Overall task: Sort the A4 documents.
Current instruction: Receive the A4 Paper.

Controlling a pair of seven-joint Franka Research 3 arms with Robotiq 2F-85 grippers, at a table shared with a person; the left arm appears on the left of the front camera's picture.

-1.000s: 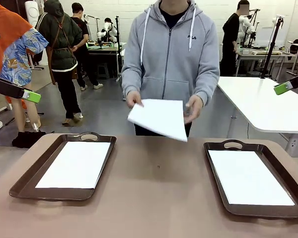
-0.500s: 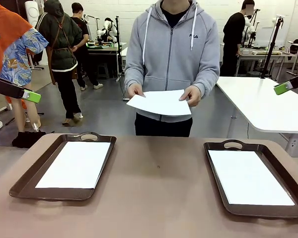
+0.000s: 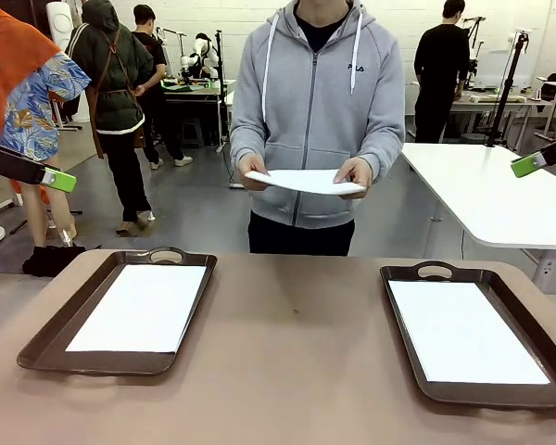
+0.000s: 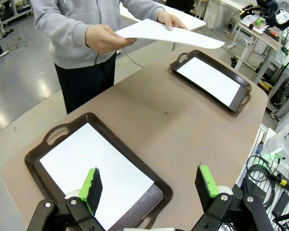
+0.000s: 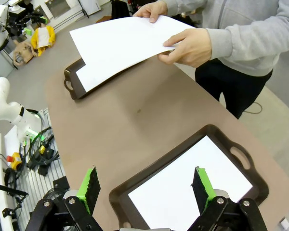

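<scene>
A person in a grey hooded top [image 3: 317, 111] is standing at the far side of the brown table [image 3: 287, 371], holding a white sheet of paper [image 3: 306, 182] nearly flat at waist height with both hands, one hand [image 3: 252, 173] at each end and the other hand [image 3: 360, 172] gripping the opposite edge. The sheet is hanging in the air beyond the table's far edge, touching nothing else.

Two dark brown trays are lying on the table, well apart. The left tray [image 3: 46, 343] is holding a white sheet [image 3: 141, 307], and the right tray [image 3: 403, 324] is holding another sheet [image 3: 463, 331]. The bare tabletop between them is carrying nothing.

The left gripper [image 4: 149, 185] is hovering with its jaws wide apart above the near corner of its tray, gripping nothing. The right gripper [image 5: 147, 185] is hovering likewise, jaws spread and empty, over its tray. Another white table [image 3: 482, 190] is standing behind on the right, and other people are working farther back.
</scene>
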